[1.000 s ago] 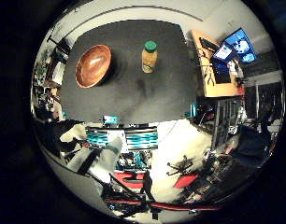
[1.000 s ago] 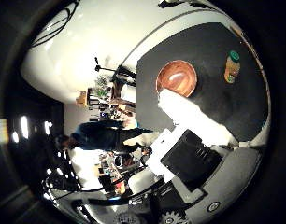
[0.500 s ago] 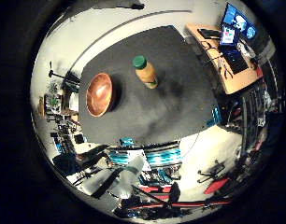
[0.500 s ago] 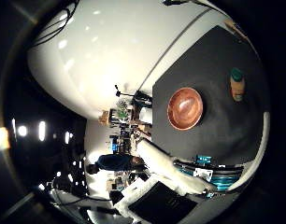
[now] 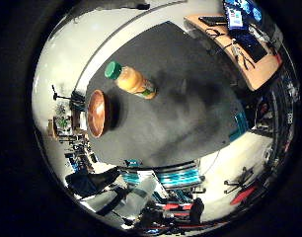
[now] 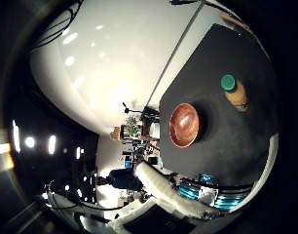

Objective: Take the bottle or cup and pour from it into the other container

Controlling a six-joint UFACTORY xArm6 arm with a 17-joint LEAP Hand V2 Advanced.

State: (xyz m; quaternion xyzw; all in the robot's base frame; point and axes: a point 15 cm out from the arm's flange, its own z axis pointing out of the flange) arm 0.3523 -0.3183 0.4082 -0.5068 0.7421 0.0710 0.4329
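A clear bottle (image 5: 130, 79) with a green cap and orange liquid stands upright on the dark table (image 5: 186, 104). A brown wooden bowl (image 5: 97, 112) sits on the same table, beside the bottle and a little away from it. The thumb side palm view shows the bowl (image 6: 185, 125) and the bottle (image 6: 232, 92) from farther off. My hand (image 6: 161, 185) is well above the table and away from both. One white finger shows, reaching in straight from the edge of the thumb side view.
A wooden desk (image 5: 233, 32) with monitors stands beyond one table edge. A white wall (image 6: 110, 68) runs along the table's far side. Room clutter and stands (image 5: 151, 188) lie past the table's near edge.
Both views have swung round as my hand moved. The bottle and bowl look closer in the little finger side view. Neither has moved on the table.
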